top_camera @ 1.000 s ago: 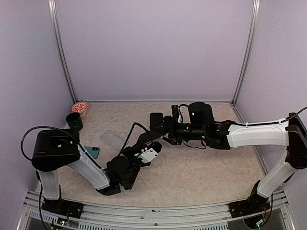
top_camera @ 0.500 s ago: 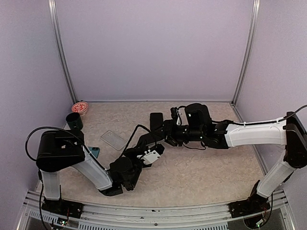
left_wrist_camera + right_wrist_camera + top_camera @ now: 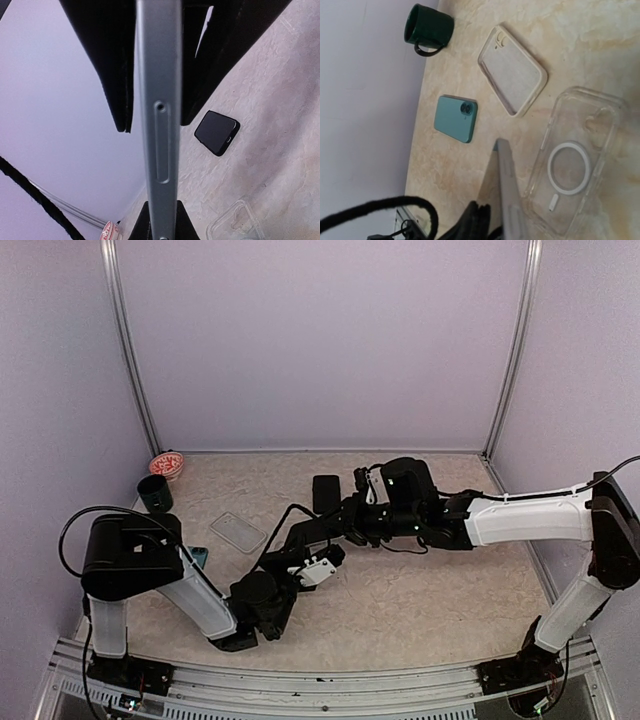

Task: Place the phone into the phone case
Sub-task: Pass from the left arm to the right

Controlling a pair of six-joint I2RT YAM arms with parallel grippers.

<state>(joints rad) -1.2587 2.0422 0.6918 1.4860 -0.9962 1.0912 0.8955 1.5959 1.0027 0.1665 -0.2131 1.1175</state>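
The left hand (image 3: pixel 156 125) pinches the phone (image 3: pixel 157 170) by its two faces, on edge above the worktop (image 3: pixel 420 590). The clear phone case (image 3: pixel 575 160) is just beside it. For the right hand (image 3: pixel 345 527) I cannot tell.

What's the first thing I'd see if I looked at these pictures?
The left gripper pinches a silver phone, seen edge-on, above the middle of the table. Right beside that phone is a clear case with a white ring, and farther off are a teal phone and a green mug.
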